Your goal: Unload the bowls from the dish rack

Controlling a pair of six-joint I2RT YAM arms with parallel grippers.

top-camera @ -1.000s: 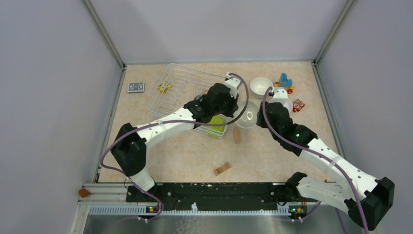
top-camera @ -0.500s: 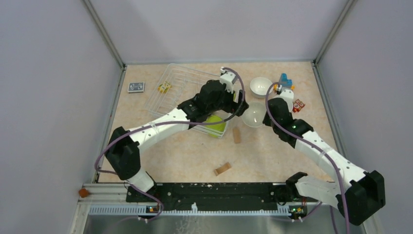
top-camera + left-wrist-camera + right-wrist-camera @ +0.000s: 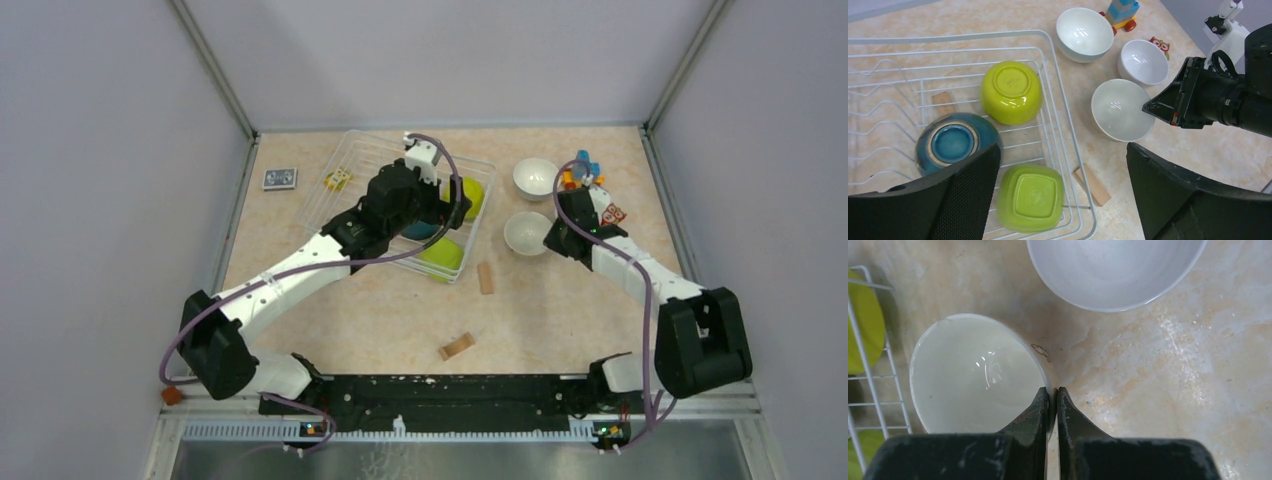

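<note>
Near counter: two wood blocks lie well apart on the counter (image 3: 380, 320), one (image 3: 457, 346) towards the arm bases, the other (image 3: 486, 277) just beside the rack's near-right corner.
Rack: the rack (image 3: 345, 170) sits left of centre, skewed to the counter edges. Three bowls sit in its right end, all upside down.
Rack, near corner: square lime bowl (image 3: 1030, 197), close against the right wall wires.
Rack, middle: teal bowl (image 3: 955, 142), left of the two lime ones, its near edge hidden by a finger in the left wrist view.
Rack, far: round lime bowl (image 3: 1010, 92), just beside the teal bowl. Contact cannot be told.
Left arm: left jaws released, fingers (image 3: 958, 195) spread wide above these three bowls, nothing between them.
Right arm: right jaws clenched, fingers (image 3: 1040, 412) pinching the rim of the pale bowl (image 3: 978, 370), one inside, one outside.
Pale bowl: upright, outside the rack, near its right wall. Whether it bears on the counter cannot be told.
Beyond: two white bowls stand upright on the counter, the larger (image 3: 1084, 34) farther off, the smaller (image 3: 1143, 61) beside the right arm.
Far counter: toy blocks (image 3: 1120, 12) and owl card (image 3: 1160, 44) right of the white bowls. A dark card (image 3: 280, 178) lies left of the rack. A yellow toy (image 3: 338, 180) sits at the rack's left edge, inside or outside cannot be told.
</note>
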